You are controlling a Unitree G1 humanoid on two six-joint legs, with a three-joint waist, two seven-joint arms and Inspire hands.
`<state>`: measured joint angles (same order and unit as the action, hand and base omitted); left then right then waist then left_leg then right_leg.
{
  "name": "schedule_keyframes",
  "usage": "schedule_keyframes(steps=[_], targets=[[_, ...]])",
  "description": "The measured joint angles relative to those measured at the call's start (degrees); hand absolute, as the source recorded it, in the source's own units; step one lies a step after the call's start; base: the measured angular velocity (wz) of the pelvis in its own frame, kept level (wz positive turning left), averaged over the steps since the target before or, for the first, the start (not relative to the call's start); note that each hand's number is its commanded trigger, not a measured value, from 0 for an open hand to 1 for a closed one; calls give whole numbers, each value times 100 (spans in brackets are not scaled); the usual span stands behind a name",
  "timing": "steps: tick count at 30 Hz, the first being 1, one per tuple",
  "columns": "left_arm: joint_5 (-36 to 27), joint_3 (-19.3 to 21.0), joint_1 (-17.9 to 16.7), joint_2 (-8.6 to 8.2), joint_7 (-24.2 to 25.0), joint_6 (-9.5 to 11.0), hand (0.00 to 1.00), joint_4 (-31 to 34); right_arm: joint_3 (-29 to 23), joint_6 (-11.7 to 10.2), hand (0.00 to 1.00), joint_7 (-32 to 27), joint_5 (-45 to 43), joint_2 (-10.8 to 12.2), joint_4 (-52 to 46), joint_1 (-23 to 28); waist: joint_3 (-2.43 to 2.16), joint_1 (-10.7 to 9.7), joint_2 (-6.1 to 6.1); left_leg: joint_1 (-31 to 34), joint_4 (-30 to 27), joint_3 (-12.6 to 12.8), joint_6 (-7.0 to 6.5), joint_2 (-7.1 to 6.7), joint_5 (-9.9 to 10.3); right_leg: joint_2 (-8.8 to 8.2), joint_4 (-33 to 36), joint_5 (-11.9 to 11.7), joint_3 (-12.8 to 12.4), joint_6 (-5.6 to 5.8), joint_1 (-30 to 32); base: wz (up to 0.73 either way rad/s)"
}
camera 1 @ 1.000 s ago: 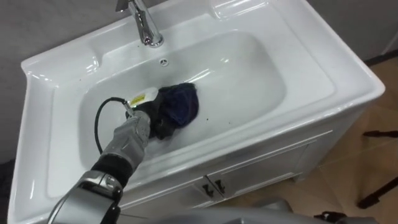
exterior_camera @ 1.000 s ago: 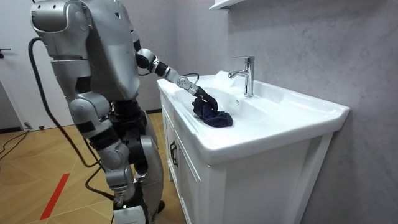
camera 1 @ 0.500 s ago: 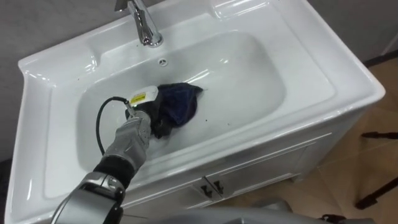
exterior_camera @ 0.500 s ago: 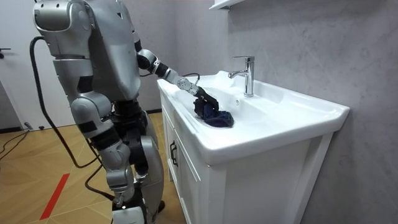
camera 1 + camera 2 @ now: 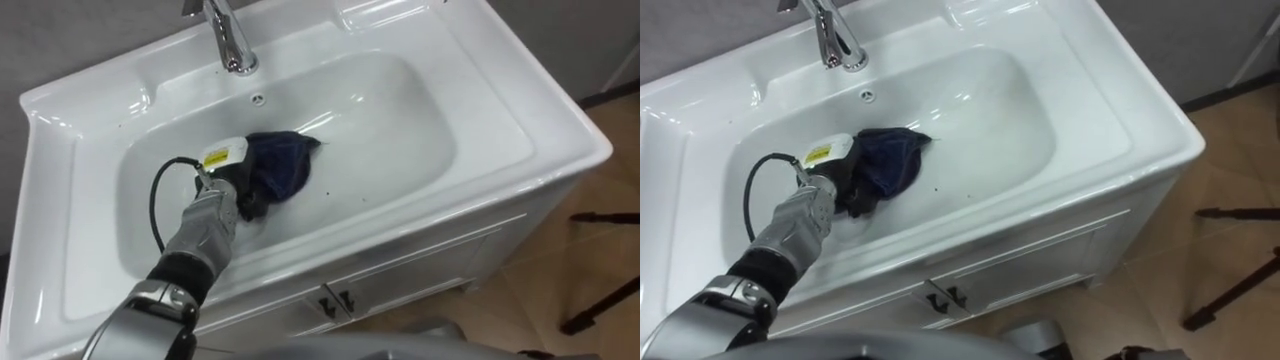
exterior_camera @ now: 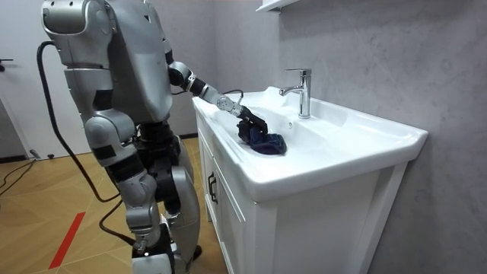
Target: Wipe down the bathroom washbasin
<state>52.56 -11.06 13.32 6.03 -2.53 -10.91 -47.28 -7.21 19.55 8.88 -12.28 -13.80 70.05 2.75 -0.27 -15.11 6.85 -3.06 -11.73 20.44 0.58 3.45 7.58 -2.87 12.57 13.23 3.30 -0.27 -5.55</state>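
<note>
A dark blue cloth (image 5: 283,165) lies bunched on the bottom of the white basin (image 5: 400,120), left of its middle. My left hand (image 5: 222,192) reaches in from the lower left, with its dark fingers curled into the near edge of the cloth, pressing it against the basin floor. In the room view the robot stands in front of the cabinet, its left arm stretched over the rim to the cloth (image 6: 266,143). The right eye view shows the same grip, hand (image 5: 826,198) on cloth (image 5: 888,158).
A chrome tap (image 5: 231,40) stands at the basin's back edge, with a small overflow hole (image 5: 257,98) below it. The broad white rim (image 5: 520,110) runs around the bowl. Cabinet doors with dark handles (image 5: 336,301) are below. Wooden floor lies to the right.
The hand and cloth have stayed in about the same spot in the bowl, and the cloth has kept much the same shape. The whole eye view has shifted slightly.
</note>
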Motion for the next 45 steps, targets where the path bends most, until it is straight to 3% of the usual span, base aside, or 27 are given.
schedule_keyframes(steps=[2, 7, 11, 17, 27, 32, 34, 39, 42, 45], targets=[[3, 193, -104, 62, -22, 0, 100, 0, -59, -8, 0, -10, 33, -27, -111, 113, -31, 45, 68, -17, 1, -16, 6, -6, 4, -1, -7, -1, 2, -2, -34, 2], [3, 513, -277, 315, -106, 3, 100, -1, -304, -174, 0, -14, 9, -28, -126, 136, -18, 134, 172, 5, 4, -111, 9, -17, 3, -17, 15, 56, 102, -12, -44, 10], [-7, 644, -304, 327, -114, 28, 100, 3, -328, -251, 0, -14, -245, -34, -130, 125, -20, 158, 174, 5, 1, -159, 10, -19, 3, -27, 20, 68, 144, -24, -46, 1], [-40, 652, -446, 327, -190, 120, 100, 200, -311, -267, 0, -7, -298, -37, -130, 119, -22, 370, 165, -58, 35, -178, 11, -24, 3, -23, 2, 75, 146, -42, -94, -1], [-142, 816, -613, 327, -191, 184, 100, 543, -312, -346, 0, -12, -377, -6, -126, 108, -52, 535, -32, -53, 47, -407, 47, -27, -19, 6, -195, 66, 363, -95, -276, 9], [-760, 907, -434, 328, -193, 316, 100, 450, -103, -371, 0, -117, -191, -3, -168, 64, -45, 778, -81, -7, 38, -506, 51, -31, -18, 11, -192, 70, 413, -100, -255, 4], [-824, 930, -411, 329, -234, 464, 100, 549, -60, -523, 0, -204, 151, 15, -173, -24, -45, 811, -130, 38, 24, -510, 64, -32, -11, 10, -210, 71, 497, -101, -260, 16], [-879, 932, -421, 332, -236, 514, 100, 963, -27, -865, 0, -240, 653, 54, -206, -66, -42, 922, -229, 212, -122, -736, 124, -29, 32, 33, -272, 65, 649, -109, -260, 22], [-1036, 1130, -425, 344, -245, 532, 100, 1419, -23, -1052, 0, -241, 829, 65, -176, -57, -44, 954, -238, 352, -217, -896, 149, -32, 74, 48, -281, 64, 802, -111, -261, 22], [-1041, 1390, -432, 432, -600, 598, 100, 1937, 25, -1150, 0, -243, 1045, 60, -70, -39, -10, 1113, -285, 357, -215, -897, 152, -33, 76, 45, -284, 61, 813, -115, -267, 5]])
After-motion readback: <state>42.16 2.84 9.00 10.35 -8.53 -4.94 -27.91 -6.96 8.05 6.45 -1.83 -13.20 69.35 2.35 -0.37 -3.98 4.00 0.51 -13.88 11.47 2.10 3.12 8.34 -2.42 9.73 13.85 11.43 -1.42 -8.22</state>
